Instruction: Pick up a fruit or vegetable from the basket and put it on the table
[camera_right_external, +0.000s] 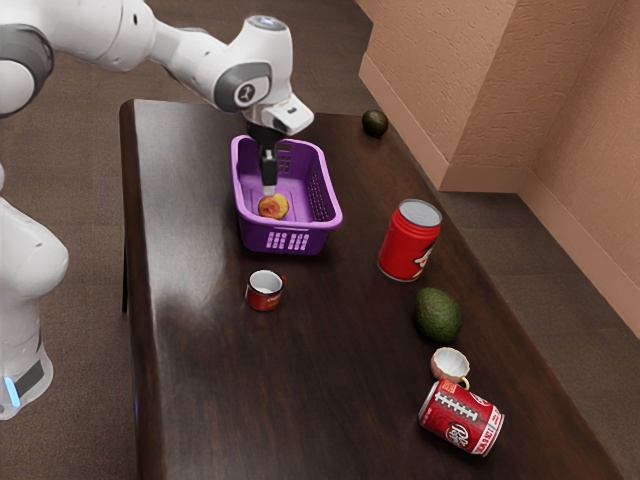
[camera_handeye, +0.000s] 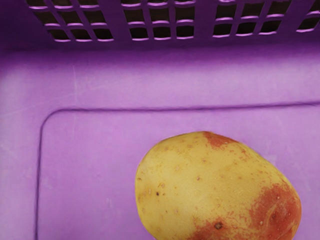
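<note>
My gripper reaches down into the purple basket, its tip just above or at the potato; whether it is open or shut cannot be made out, nor whether it touches. The yellow potato with red patches lies on the basket floor. In the wrist view the potato looks large under my hand, lying on the light purple floor of the basket, with the slotted wall beyond it.
Around the basket on the dark table stand a small red mug and a large red can. Farther off are an avocado, a small cup, a tipped soda can and a dark round fruit.
</note>
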